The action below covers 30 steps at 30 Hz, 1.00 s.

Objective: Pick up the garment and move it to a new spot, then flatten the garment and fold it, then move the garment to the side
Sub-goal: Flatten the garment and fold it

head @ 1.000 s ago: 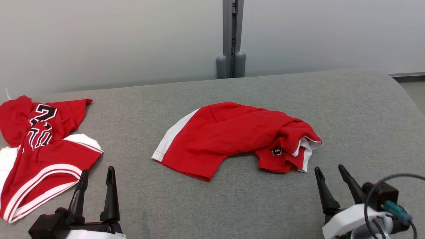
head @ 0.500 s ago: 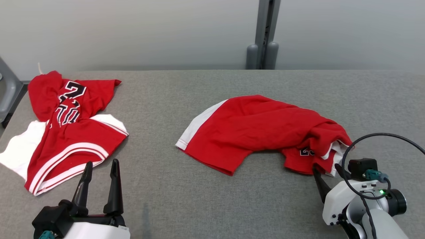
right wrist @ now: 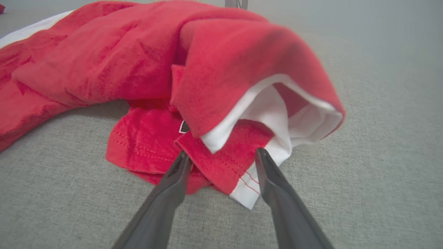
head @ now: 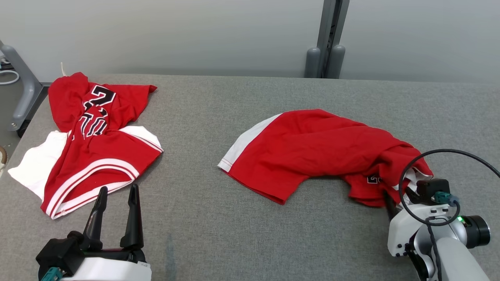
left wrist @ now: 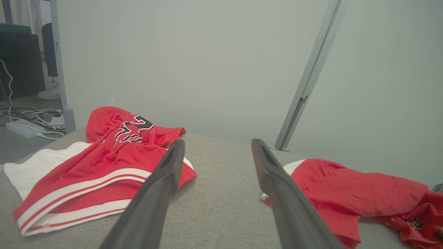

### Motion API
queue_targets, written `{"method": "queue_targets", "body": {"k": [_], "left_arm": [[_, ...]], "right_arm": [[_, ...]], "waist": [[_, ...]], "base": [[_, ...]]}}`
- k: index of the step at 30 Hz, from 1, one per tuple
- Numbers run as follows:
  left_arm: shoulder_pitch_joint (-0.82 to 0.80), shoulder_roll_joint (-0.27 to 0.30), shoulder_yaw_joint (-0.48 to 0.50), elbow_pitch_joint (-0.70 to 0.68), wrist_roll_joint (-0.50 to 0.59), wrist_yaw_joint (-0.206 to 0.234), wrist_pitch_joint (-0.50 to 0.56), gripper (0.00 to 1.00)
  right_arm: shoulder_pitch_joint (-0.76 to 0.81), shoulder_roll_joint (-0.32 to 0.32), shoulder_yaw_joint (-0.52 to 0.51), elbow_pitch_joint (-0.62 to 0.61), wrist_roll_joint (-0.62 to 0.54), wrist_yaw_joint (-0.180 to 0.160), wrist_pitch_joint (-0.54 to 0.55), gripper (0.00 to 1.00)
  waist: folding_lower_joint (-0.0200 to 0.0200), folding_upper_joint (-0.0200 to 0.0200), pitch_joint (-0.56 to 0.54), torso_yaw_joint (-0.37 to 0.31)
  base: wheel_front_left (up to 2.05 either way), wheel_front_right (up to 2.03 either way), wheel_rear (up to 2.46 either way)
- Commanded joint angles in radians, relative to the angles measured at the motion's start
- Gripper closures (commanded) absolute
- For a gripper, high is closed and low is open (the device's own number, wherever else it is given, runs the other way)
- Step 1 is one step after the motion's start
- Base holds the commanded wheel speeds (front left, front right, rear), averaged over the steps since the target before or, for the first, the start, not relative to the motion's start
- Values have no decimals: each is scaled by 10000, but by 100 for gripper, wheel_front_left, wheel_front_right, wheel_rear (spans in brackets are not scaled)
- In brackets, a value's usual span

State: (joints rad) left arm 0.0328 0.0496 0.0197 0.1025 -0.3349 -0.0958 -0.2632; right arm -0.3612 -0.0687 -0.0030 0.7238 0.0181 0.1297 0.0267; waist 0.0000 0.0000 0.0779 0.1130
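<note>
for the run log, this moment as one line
phase: pre-grasp | right pincer: open, tips astride hem of red garment | left pincer: open, empty

The right gripper [right wrist: 221,156] has been brought forward from just short of the garment [head: 312,148] to its crumpled end, whose edge is now straddled by the fingertips [right wrist: 180,165].

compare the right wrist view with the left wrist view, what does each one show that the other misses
Right wrist view: the right tool, open, its tips either side of the stitched hem of the crumpled red cloth garment, with the white inner lining up close. Left wrist view: the open left tool, a second red jersey with white stripes and black lettering, floor cables. Both: that crumpled garment on the grey woven surface.
</note>
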Motion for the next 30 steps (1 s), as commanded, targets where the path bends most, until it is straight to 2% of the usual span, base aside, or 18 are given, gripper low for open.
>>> {"method": "queue_targets", "body": {"k": [1, 8, 16, 25, 30], "left_arm": [[-203, 25, 65, 12, 27, -55, -19, 0], [-196, 22, 162, 82, 119, -99, -19, 0], [-66, 23, 204, 230, 175, -170, -19, 0], [103, 22, 221, 344, 228, -201, -19, 0], [10, 58, 198, 367, 275, -241, -19, 0]], "right_arm": [[-130, -4, -85, 8, -114, 20, -123, 100], [-181, 105, -189, 190, -203, 20, -407, 100], [332, 153, 136, -262, 381, 20, -793, 100], [1132, 160, 1617, -1910, 1961, 20, -622, 100], [1432, 154, 2930, -3090, 3536, 20, -245, 100]], "waist": [[0, 0, 13, 1], [0, 0, 14, -54], [0, 0, -239, -213], [0, 0, -594, -281], [0, 0, -582, 6]], "base": [[0, 0, 0], [0, 0, 0], [0, 0, 0], [0, 0, 0], [0, 0, 0]]}}
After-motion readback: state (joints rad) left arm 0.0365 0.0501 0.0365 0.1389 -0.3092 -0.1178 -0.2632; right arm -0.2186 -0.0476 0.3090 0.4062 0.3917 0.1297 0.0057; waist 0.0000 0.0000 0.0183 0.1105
